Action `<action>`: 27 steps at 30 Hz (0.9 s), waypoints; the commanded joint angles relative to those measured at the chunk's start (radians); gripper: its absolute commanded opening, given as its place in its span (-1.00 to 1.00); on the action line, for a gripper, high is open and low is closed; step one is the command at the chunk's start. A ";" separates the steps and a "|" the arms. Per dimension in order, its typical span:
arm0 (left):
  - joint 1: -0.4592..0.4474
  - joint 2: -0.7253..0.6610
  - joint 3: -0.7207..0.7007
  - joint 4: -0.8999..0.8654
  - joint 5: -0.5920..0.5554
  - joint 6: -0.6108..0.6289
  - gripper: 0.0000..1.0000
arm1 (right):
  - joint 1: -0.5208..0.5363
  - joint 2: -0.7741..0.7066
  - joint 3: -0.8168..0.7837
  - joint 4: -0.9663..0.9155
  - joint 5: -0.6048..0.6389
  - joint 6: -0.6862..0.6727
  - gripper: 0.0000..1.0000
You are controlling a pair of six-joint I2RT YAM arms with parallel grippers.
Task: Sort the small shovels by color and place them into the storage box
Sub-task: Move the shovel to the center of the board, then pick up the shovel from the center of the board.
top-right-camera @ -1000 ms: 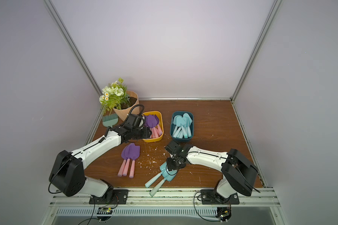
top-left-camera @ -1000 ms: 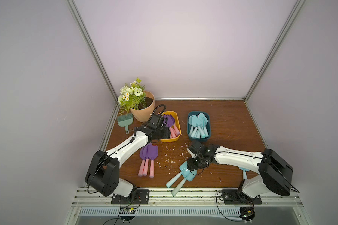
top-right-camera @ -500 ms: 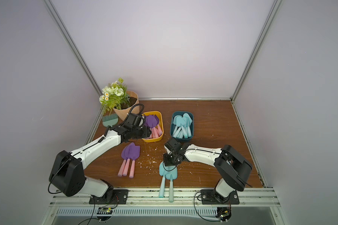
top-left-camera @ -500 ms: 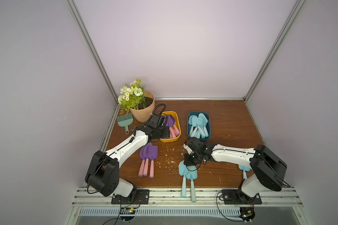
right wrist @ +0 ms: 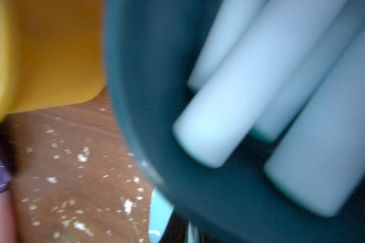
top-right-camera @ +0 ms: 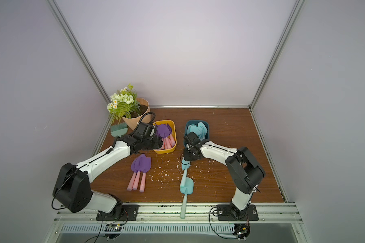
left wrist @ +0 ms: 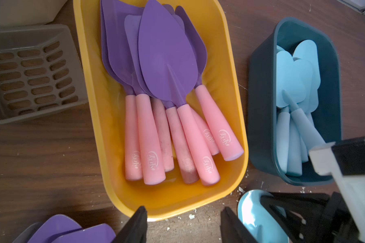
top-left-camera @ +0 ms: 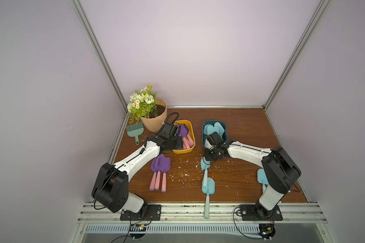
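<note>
Shovels in light blue (top-left-camera: 214, 129) are piled in the teal box (top-left-camera: 203, 134), purple ones (left wrist: 167, 63) in the yellow box (left wrist: 177, 202) just beside it. Right gripper (top-left-camera: 208, 160) sits at the teal box's near end, tips on the blade of a loose blue shovel (top-left-camera: 204, 167); can't tell if it's actually clamped. Second blue shovel (top-left-camera: 209, 186) lies further out from the teal box. Left gripper (left wrist: 183, 210) hangs off the teal box's yellow-box side, jaws apart, holding nothing. Three purple shovels (top-left-camera: 160, 168) lie on the table (top-left-camera: 244, 130), well off from the teal box.
</note>
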 commanded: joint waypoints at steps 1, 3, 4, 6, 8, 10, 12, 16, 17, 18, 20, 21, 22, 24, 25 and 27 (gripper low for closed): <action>-0.009 -0.038 -0.015 -0.001 -0.010 -0.034 0.16 | 0.000 0.032 0.029 -0.095 0.085 -0.084 -0.47; -0.009 -0.046 -0.022 0.002 -0.007 -0.041 0.16 | 0.000 0.035 0.040 -0.115 0.103 -0.084 -0.32; -0.008 -0.049 -0.024 0.004 -0.007 -0.045 0.16 | 0.000 0.033 0.045 -0.127 0.114 -0.080 -0.25; -0.010 -0.054 -0.028 0.006 -0.005 -0.050 0.16 | 0.000 0.012 0.049 -0.150 0.138 -0.064 -0.16; -0.009 -0.056 -0.029 0.009 -0.004 -0.055 0.16 | 0.006 -0.041 0.047 -0.173 0.173 -0.044 -0.07; -0.009 -0.055 -0.031 0.014 -0.004 -0.059 0.16 | 0.015 -0.103 0.040 -0.198 0.194 -0.023 0.02; -0.009 -0.051 -0.035 0.020 -0.007 -0.067 0.16 | 0.031 -0.169 0.030 -0.225 0.202 0.000 0.08; -0.009 -0.043 -0.041 0.040 -0.004 -0.074 0.16 | 0.105 -0.261 -0.012 -0.280 0.159 0.050 0.14; -0.008 -0.038 -0.040 0.041 -0.002 -0.075 0.17 | 0.131 -0.274 -0.029 -0.281 0.128 0.066 0.14; -0.008 -0.036 -0.040 0.046 -0.001 -0.074 0.16 | 0.152 -0.281 -0.044 -0.279 0.098 0.082 0.15; -0.008 -0.026 -0.039 0.052 0.001 -0.073 0.17 | 0.197 -0.285 -0.073 -0.272 0.040 0.123 0.15; -0.009 -0.023 -0.037 0.053 0.000 -0.073 0.16 | 0.212 -0.282 -0.083 -0.268 0.026 0.141 0.15; -0.009 -0.018 -0.035 0.054 0.000 -0.071 0.16 | 0.229 -0.274 -0.095 -0.264 0.019 0.157 0.15; -0.009 -0.009 -0.030 0.054 0.000 -0.068 0.16 | 0.254 -0.253 -0.107 -0.255 0.025 0.172 0.16; -0.009 -0.006 -0.030 0.057 0.000 -0.068 0.17 | 0.262 -0.237 -0.107 -0.254 0.030 0.176 0.15; -0.009 -0.001 -0.026 0.058 0.000 -0.067 0.17 | 0.274 -0.203 -0.105 -0.237 0.027 0.175 0.15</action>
